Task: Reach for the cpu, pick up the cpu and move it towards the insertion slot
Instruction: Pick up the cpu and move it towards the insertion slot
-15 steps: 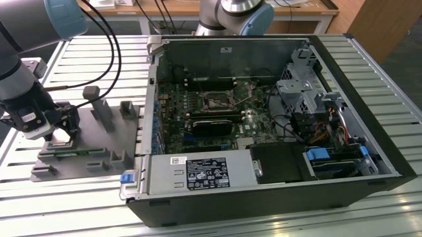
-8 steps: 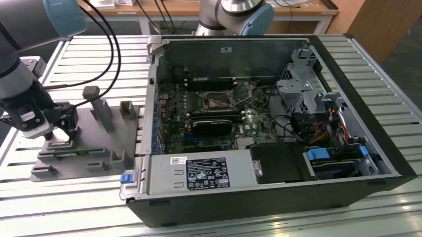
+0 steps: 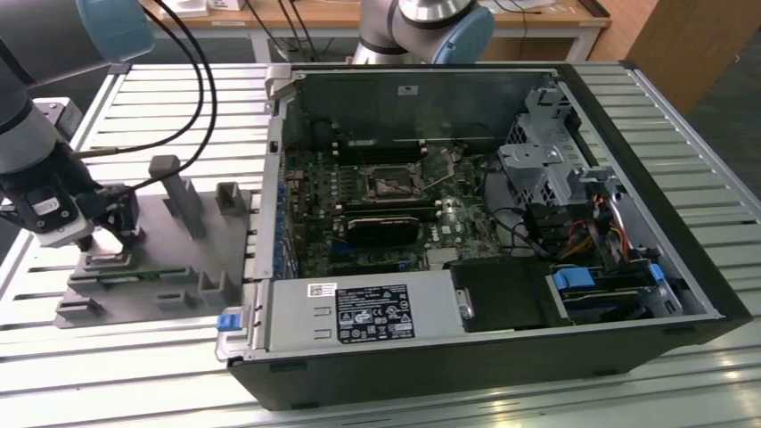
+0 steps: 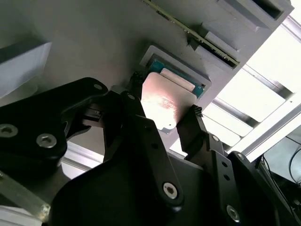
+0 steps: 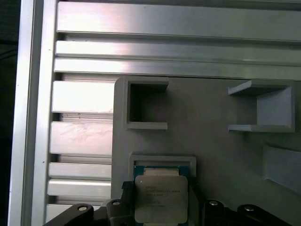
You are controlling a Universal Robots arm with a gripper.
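The cpu (image 4: 162,101), a flat silvery square, lies between my two black fingertips (image 4: 195,115), which press on its opposite edges in both wrist views. It sits at or just over a shallow framed pocket (image 5: 162,161), on the grey fixture plate (image 3: 143,294). In the exterior view my gripper (image 3: 102,241) points down at that pocket on the exterior view's left, shut on the cpu (image 3: 107,260). The insertion slot (image 3: 390,185), a dark square socket with a metal frame, lies on the green board inside the open computer case, near the exterior view's middle.
Grey upright blocks (image 3: 181,192) stand on the fixture plate between me and the case wall (image 3: 276,178). A black card (image 3: 380,227) lies just in front of the socket. A second arm's base (image 3: 416,27) stands behind the case. The ribbed metal table (image 3: 666,383) runs all round.
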